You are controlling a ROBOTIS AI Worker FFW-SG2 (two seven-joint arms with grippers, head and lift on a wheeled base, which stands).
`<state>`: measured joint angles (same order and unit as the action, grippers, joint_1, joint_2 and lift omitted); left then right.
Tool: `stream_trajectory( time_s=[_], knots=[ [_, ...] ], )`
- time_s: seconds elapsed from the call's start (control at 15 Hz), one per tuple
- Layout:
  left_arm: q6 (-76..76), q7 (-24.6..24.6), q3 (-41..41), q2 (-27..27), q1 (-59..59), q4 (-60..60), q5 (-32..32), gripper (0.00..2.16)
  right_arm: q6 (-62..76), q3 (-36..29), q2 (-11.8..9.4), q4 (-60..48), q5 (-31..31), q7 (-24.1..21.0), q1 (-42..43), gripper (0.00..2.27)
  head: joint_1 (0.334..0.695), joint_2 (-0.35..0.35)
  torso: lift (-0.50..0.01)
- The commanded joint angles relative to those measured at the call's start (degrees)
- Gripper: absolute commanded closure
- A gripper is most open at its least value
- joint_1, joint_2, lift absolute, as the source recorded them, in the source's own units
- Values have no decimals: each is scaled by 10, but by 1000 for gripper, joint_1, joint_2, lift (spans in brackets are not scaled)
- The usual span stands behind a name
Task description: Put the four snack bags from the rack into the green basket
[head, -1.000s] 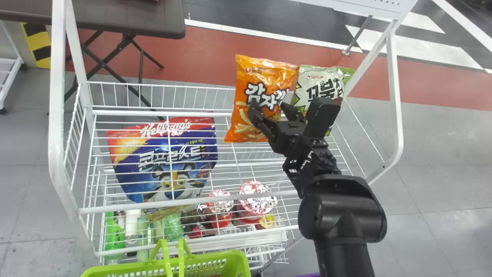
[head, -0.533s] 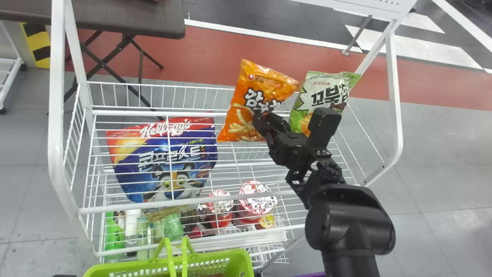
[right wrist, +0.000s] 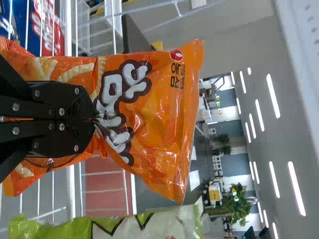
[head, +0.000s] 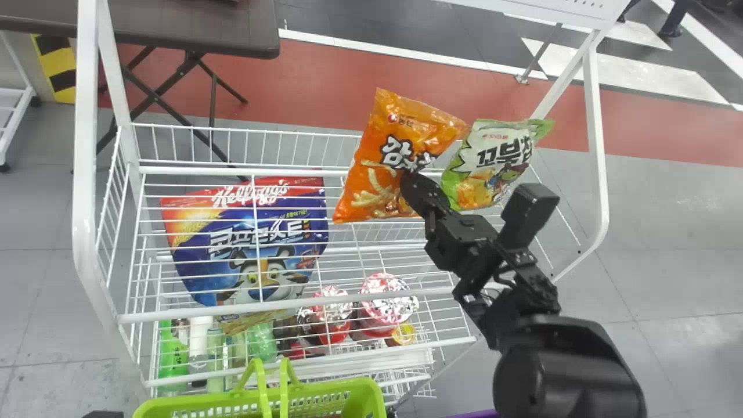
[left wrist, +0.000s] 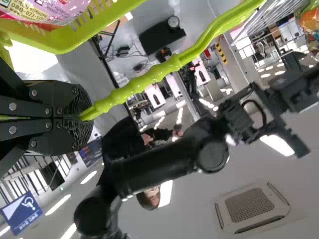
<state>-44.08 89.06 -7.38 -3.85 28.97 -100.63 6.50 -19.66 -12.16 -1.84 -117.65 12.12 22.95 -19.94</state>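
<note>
My right gripper (head: 413,177) is shut on the orange snack bag (head: 371,186), which leans over the rack's rear rail. Seen from the right wrist, the gripper (right wrist: 93,119) pinches the orange bag's front (right wrist: 159,114), creasing the film. Beside it, to the right, stands a green-and-white snack bag (head: 484,165). The green basket (head: 371,397) is at the bottom edge, with a dark part of my left arm (head: 103,414) at its left. In the left wrist view my left gripper (left wrist: 84,115) is shut on the basket's handle (left wrist: 144,77); a pink package (left wrist: 55,11) lies inside the basket.
A large blue-and-red cereal bag (head: 249,244) rests on the left of the white wire rack (head: 290,303). Red-and-white cups (head: 386,302) and several bottles (head: 200,342) sit on a lower level. White posts (head: 87,174) flank the rack; a dark table (head: 191,29) is behind.
My right gripper, open a second ago, has closed on the orange bag. That bag has tilted and moved slightly right; the green-and-white one has shifted right and down. The basket has edged right.
</note>
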Motion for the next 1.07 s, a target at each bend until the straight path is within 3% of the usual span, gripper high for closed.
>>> stream_trajectory(
  time_s=[0.0,0.27,0.6,1.0],
  knots=[
    [0,1,0,0,-1,1,0,2132,-35,6,0,-102,7,5,-73,2125,695,-350,-6],
    [0,0,0,1,-7,8,0,2132,-362,-30,2,-222,28,72,-106,2125,695,-350,-6],
    [0,-2,0,2,-11,12,0,2132,-636,-58,10,-313,48,86,-172,2125,695,-350,-6],
    [0,-5,1,5,-16,17,0,2132,-704,-73,12,-275,45,99,-203,2125,695,-350,-6]
  ],
)
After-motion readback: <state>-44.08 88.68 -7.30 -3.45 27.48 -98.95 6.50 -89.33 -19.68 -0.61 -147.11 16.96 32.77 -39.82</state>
